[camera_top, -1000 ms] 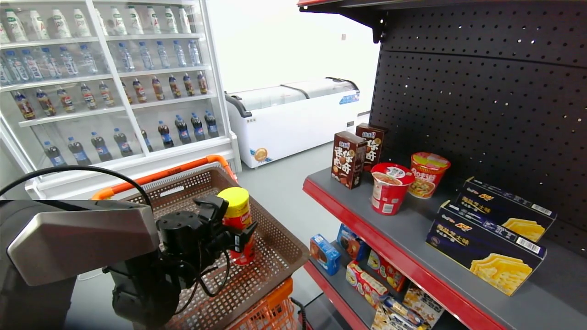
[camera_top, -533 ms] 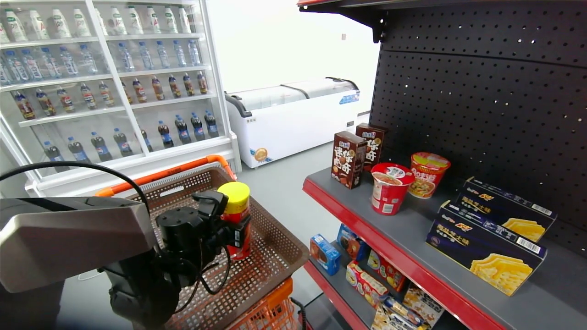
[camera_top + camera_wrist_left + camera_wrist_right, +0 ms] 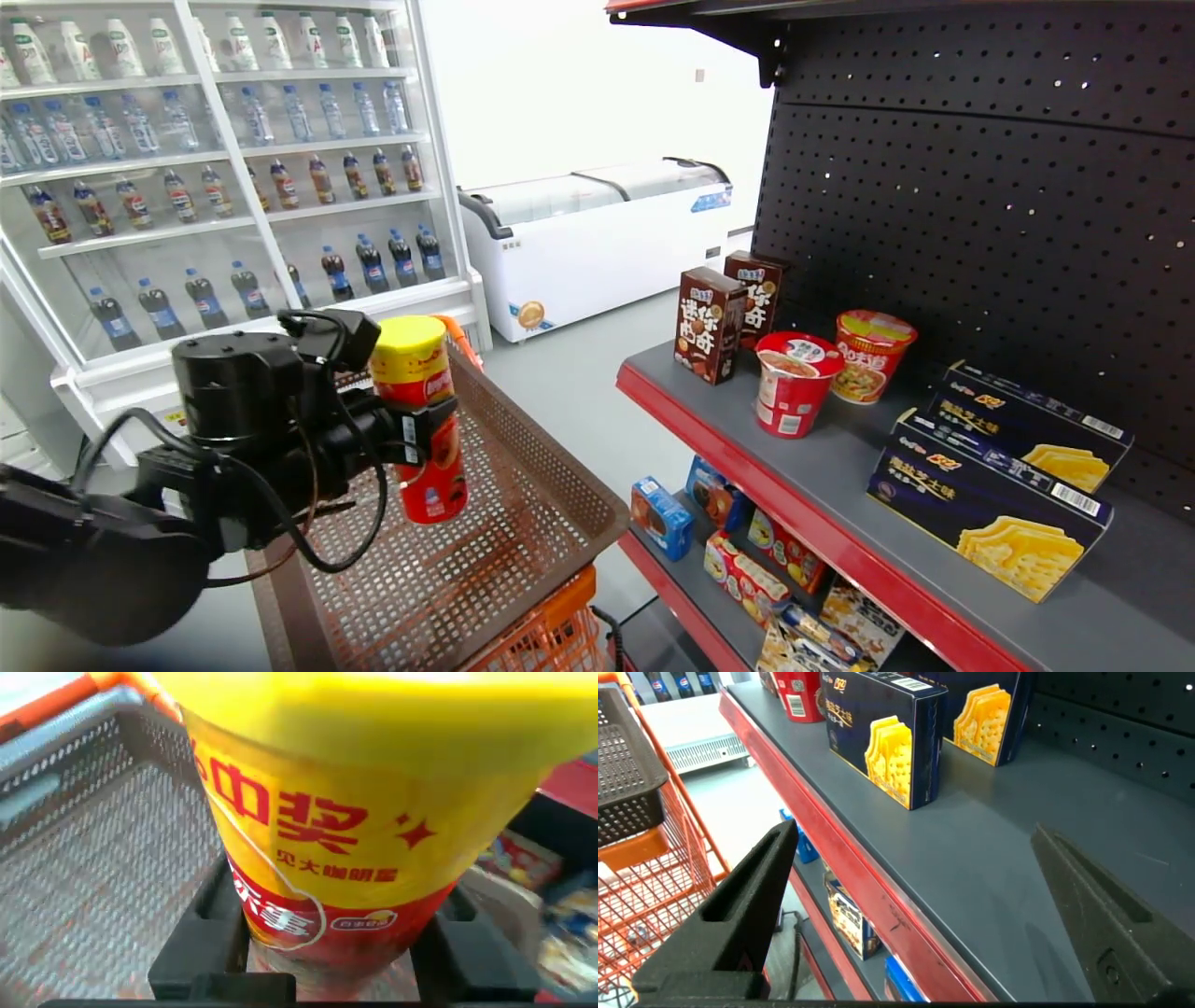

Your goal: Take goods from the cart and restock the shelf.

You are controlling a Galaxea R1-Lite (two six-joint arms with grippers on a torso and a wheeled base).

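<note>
Behind the orange cart stands a glass-doored drinks cooler, and on your right the grey metal shelf with the red front edge carries dark blue cracker boxes. Your left gripper is clamped on the tall red cardboard canister with the yellow plastic lid, gripping the middle of its body, well below the lid. The canister hangs upright over the cart's brown perforated plastic basket, off its floor and well apart from the shelf. Treat it as light and stiff, but thin-walled enough to dent under a hard squeeze, with a smooth wrap that may slip. A body hold like this suits it, since the lid could pop off. Your right gripper hangs above the shelf's bare stretch, jaws spread wide, holding nothing
</note>
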